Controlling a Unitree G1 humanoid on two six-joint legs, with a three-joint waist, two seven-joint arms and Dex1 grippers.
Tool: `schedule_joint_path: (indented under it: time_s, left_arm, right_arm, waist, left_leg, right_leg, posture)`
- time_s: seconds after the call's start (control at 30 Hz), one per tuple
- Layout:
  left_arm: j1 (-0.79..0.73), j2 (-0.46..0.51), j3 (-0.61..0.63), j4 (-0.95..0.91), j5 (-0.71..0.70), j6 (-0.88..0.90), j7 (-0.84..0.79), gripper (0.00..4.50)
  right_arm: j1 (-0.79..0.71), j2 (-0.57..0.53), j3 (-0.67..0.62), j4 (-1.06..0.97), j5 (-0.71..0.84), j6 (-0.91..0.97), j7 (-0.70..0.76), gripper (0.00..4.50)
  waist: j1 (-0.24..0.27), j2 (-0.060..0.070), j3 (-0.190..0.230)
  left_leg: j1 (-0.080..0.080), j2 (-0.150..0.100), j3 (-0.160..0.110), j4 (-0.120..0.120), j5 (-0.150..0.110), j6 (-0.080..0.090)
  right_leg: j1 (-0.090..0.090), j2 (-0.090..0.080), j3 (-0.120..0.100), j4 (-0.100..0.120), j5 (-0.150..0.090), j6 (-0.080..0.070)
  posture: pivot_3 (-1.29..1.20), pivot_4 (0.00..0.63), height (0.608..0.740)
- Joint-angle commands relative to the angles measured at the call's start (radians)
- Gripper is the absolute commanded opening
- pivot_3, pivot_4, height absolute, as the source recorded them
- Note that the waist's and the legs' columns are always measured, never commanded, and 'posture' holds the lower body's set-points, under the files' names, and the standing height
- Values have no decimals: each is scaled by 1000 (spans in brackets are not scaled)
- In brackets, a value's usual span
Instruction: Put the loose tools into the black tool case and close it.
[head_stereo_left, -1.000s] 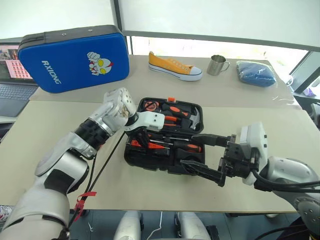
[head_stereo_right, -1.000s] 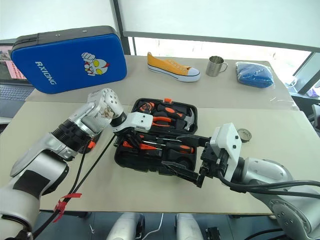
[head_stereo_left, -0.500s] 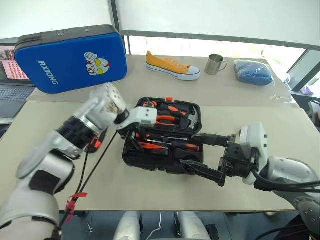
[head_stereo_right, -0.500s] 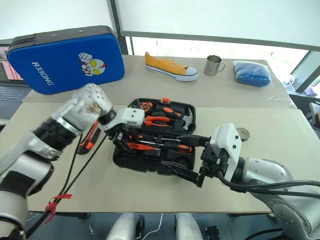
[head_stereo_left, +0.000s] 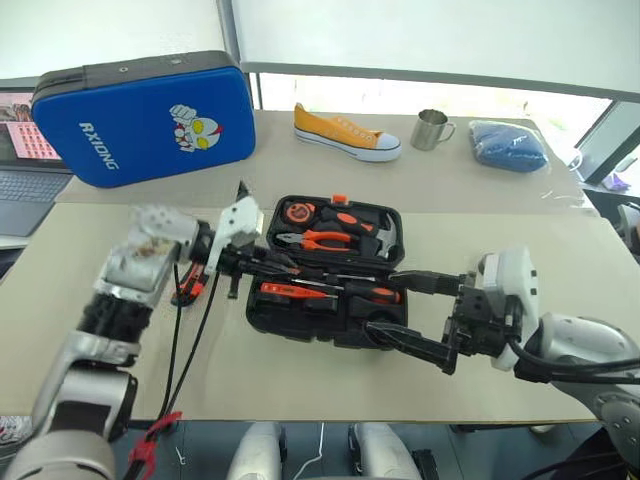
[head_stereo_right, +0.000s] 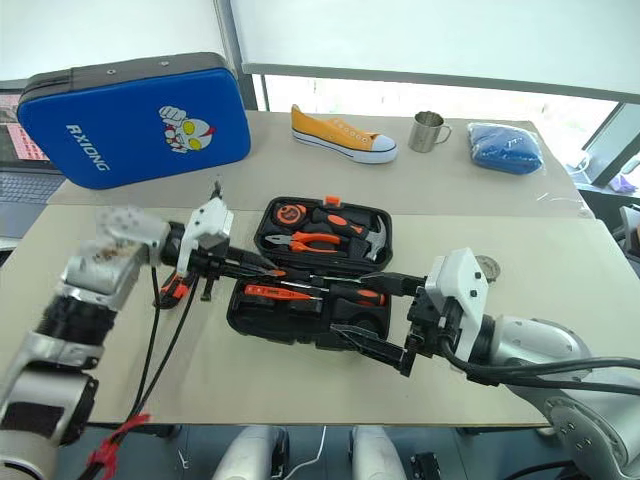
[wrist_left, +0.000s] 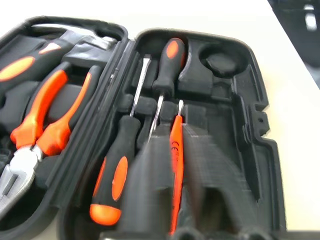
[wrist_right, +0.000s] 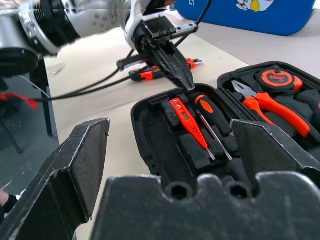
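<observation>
Lying open near the middle of the table (head_stereo_left: 90, 250), the black tool case (head_stereo_left: 330, 270) already holds two screwdrivers (wrist_left: 117, 170) and the slim orange tester pen (wrist_left: 176, 165) in its near half, beside the pliers (head_stereo_left: 315, 239), hammer and tape measure. By the look of it, the utility knife (head_stereo_left: 190, 289) is left to load; it lies on the table just left of the case, and the lid has yet to be shut. The left gripper (head_stereo_left: 262, 262) points down toward the case with its jaws closed on nothing. The right gripper (head_stereo_left: 405, 312) hovers at the case's near right corner, jaws spread wide.
</observation>
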Motion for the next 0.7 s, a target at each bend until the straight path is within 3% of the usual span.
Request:
schedule_joint_path:
  time_s: [0.03,0.33,0.7]
  left_arm:
    - [25,-13,15,-6,-1,-88,-10,73]
    - [29,-63,-35,136,110,-346,11,73]
    - [7,-91,-68,270,186,-512,-10,73]
  right_arm:
    - [-17,-9,-11,-3,0,-14,2,4500]
    - [-60,-14,7,6,13,8,-14,4500]
    - [-66,-17,-2,22,17,17,-17,4500]
  waist:
    - [0,0,0]
    - [-1,0,0]
    - [1,0,0]
  left_leg:
    - [0,0,0,0,0,0]
    - [1,0,0,0,0,0]
    - [1,0,0,0,0,0]
  right_leg:
    - [0,0,0,0,0,0]
    - [0,0,0,0,0,0]
    - [0,0,0,0,0,0]
  posture:
    - [0,150,740]
    - [0,150,740]
    - [0,150,740]
